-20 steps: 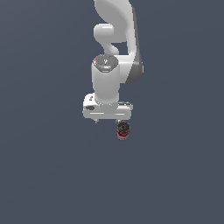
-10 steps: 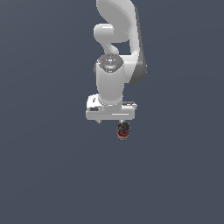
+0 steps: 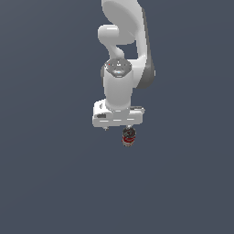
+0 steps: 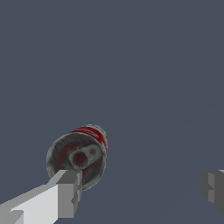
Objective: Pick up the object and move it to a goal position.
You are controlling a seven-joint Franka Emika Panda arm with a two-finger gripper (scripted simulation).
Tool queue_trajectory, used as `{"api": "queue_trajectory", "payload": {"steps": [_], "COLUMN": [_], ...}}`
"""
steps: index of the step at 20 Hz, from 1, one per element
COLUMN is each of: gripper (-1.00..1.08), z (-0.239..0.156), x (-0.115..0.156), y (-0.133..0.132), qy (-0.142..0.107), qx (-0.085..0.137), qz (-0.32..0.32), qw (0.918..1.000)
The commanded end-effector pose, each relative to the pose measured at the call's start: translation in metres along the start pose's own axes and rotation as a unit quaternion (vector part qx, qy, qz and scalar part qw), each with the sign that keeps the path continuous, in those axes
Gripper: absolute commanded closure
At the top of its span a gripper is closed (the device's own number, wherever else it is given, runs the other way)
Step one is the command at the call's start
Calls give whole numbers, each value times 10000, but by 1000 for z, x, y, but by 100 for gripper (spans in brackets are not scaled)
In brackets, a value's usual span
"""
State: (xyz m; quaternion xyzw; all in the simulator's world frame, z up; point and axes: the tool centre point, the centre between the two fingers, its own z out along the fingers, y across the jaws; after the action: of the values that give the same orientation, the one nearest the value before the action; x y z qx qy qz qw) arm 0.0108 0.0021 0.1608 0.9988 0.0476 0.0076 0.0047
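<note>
The object is a tiny red and black can with a grey top. In the exterior view it sits just under the white hand, toward the exterior view's right end of it. My gripper is open, its short fingers pointing down. In the wrist view the can shows its grey lid with a pull tab. It lies next to one grey fingertip, while the other fingertip is far off to the side. The can is not between the jaws' middle, and nothing is gripped.
Only a plain dark grey-blue ground surrounds the arm in both views. The white arm rises above the hand. No goal marker shows.
The hand has drifted slightly down and toward the exterior view's right, closer over the can. The can has stayed in place.
</note>
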Motion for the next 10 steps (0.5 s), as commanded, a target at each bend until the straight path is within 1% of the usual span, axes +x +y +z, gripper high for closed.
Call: {"api": "queue_trajectory", "payload": {"steps": [1,5,10], "gripper": [-92,-92,-92], "z": [3,11,21], "x": [-1,-2,-5], "y": [-6,-19,-38], "qy": [-9,-25,-45], "qx": [4,14,34], "qz": [-215,-697,-1390], "qw": [9998,9976,9903]}}
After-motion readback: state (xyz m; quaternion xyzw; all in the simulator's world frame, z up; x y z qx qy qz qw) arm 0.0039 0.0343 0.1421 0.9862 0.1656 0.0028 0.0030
